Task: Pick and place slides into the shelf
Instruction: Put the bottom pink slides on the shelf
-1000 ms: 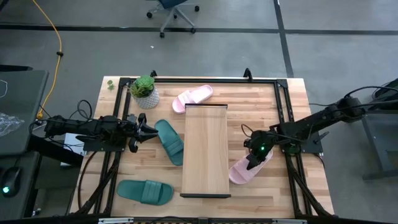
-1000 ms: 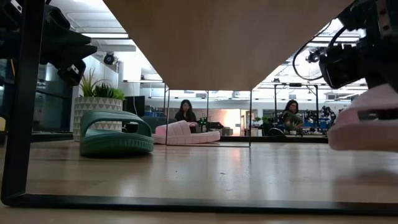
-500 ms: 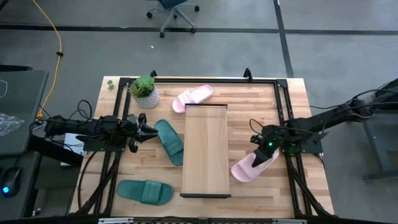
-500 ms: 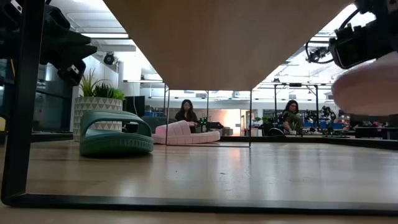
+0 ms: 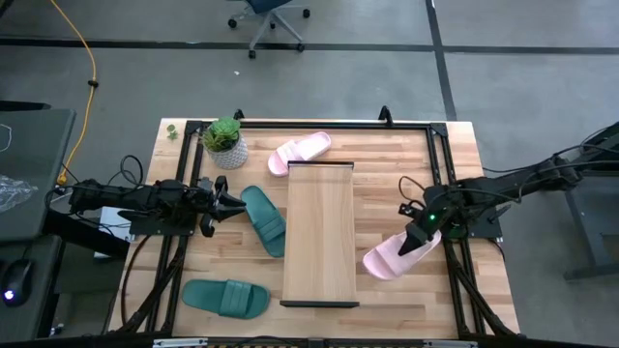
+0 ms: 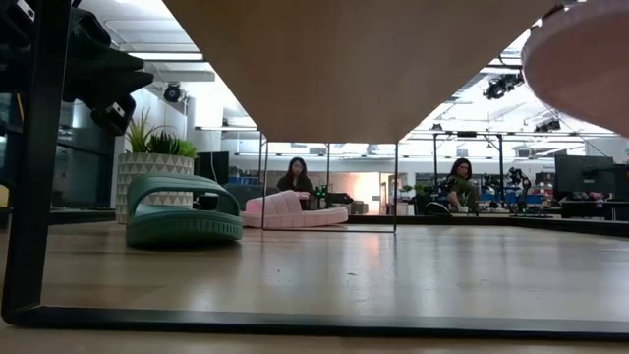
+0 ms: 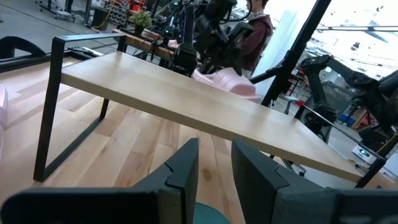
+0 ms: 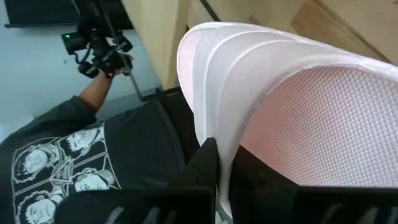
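The shelf [image 5: 319, 232], a light-wood board on a thin black frame, stands mid-table. My right gripper [image 5: 423, 235] is to its right, shut on a pale pink slide [image 5: 395, 257] that hangs clear of the tabletop [image 6: 580, 69]. A second pink slide [image 5: 300, 150] lies sole down at the shelf's far end. One teal slide [image 5: 263, 219] lies left of the shelf, another [image 5: 224, 298] near the front left. My left gripper [image 5: 229, 205] waits open and level beside the nearer teal slide, with nothing between its fingers [image 7: 186, 171]. My right gripper pinches the pink slide's wide ribbed strap at its edge [image 8: 219, 134] between its two fingers [image 8: 208, 165]. One finger is outside the strap and the other on the footbed side. The slide is lifted clear and hangs tilted, its free end toward the shelf's near right corner.
A potted plant [image 5: 225, 142] stands at the far left. Black frame rails [image 5: 440, 164] run along the table's edges. People sit in the room beyond the table [image 6: 293, 177], and a person in a dark printed shirt [image 8: 93, 155] stands close by.
My right gripper has risen and drawn back toward the table's right edge, staying shut. The pink slide has come up off the tabletop with it and now hangs clear, tilted.
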Controlling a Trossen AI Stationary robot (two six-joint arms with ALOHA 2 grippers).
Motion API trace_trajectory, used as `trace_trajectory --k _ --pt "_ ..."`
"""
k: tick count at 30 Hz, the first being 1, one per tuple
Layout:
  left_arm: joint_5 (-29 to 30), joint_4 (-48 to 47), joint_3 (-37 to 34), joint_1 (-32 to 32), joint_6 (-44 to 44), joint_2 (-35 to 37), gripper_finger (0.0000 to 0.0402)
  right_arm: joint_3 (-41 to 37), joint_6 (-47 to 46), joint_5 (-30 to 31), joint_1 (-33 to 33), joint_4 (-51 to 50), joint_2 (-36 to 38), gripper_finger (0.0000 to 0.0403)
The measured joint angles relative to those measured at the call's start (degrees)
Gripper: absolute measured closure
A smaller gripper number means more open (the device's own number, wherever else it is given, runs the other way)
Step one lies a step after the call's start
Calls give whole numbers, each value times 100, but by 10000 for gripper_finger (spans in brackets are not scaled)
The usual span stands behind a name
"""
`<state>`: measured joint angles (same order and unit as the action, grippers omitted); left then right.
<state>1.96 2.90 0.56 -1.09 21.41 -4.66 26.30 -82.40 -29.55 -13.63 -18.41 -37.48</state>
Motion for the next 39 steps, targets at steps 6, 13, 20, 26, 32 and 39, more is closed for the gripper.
trace_trajectory --k 6,13,20,26,32,39 --pt "0 2 -1 -1 0 0 316 514 -82 590 0 -61 86 403" --pt "12 0 -1 1 -3 0 316 1361 -105 1496 0 -1136 73 403" --pt "24 0 -1 1 -4 0 316 2300 137 2267 0 -2509 66 403" --pt "22 2 -1 1 -4 2 316 2929 35 2820 0 -2848 -235 403" --pt "22 2 -1 -1 -2 2 316 3474 34 2929 0 -2882 -904 403" --pt "1 2 -1 0 -3 0 316 3681 72 3160 -115 -2129 -1587 403"
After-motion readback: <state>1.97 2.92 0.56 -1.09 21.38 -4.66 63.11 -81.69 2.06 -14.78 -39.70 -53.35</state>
